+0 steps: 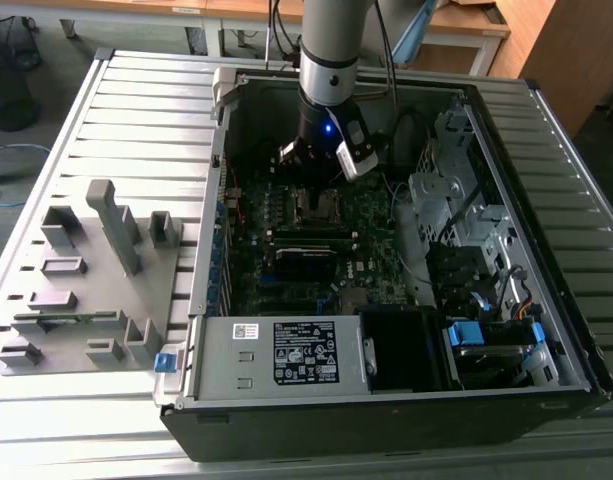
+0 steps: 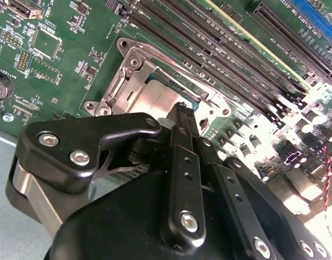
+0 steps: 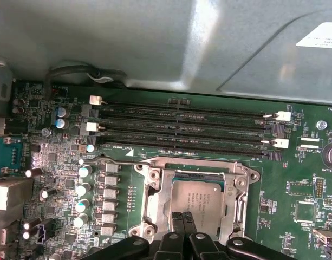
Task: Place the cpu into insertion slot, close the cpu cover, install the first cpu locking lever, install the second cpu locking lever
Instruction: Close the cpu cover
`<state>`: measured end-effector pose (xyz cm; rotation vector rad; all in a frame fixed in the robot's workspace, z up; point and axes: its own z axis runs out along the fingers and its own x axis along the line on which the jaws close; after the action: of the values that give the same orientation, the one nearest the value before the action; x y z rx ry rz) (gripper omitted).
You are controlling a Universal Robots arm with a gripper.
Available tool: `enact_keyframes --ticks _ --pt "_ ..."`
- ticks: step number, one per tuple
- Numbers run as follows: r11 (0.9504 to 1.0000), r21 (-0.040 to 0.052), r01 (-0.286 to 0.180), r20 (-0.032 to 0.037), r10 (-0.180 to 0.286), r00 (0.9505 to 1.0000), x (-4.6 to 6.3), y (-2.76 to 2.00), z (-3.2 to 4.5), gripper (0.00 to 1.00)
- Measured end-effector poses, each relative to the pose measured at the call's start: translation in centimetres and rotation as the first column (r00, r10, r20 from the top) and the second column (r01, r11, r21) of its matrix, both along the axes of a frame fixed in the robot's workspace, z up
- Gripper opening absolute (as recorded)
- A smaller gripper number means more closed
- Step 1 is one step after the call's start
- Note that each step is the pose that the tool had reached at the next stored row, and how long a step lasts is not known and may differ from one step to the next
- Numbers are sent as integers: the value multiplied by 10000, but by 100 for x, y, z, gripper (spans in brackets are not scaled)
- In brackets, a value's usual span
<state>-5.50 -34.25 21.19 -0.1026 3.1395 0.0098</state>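
Although the cpu [image 3: 195, 199] already lies seated inside the window of the lowered cpu cover [image 3: 156, 205], both locking levers [image 3: 114, 161] seem left to do; the gripper [image 3: 182, 217], fingers together holding nothing, sits at the cover's edge

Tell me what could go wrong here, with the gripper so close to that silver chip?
First, the gripper sits right at the edge of the cpu, which lies framed by the cpu cover. A push slightly off line might scratch the chip or bend the thin frame. Second, capacitors and memory slots stand close around, so a sideways slip might knock them.
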Motion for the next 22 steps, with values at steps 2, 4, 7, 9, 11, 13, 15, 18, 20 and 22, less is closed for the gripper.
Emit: enact_keyframes --ticks 2,4,7,9,11,13,15,18,20,22 --pt "10000 0 -1 0 1 10000 0 0 0 10" --pt "10000 1 1 0 -1 10000 -10 0 -2 10" --pt "10000 3 1 1 -1 10000 -32 0 -7 10" --pt "10000 3 1 1 -1 10000 -47 0 -10 10" --pt "10000 1 4 -1 -4 10000 -61 1 -13 10" --pt "10000 1 14 -1 -14 10000 -69 4 -15 10" --pt "10000 3 20 0 -20 10000 -71 5 -17 10" --pt "10000 9 25 0 -25 10000 -74 7 -22 10" --pt "10000 14 25 1 -25 10000 -74 9 -24 10" --pt "10000 17 25 1 -25 10000 -77 18 -27 10"
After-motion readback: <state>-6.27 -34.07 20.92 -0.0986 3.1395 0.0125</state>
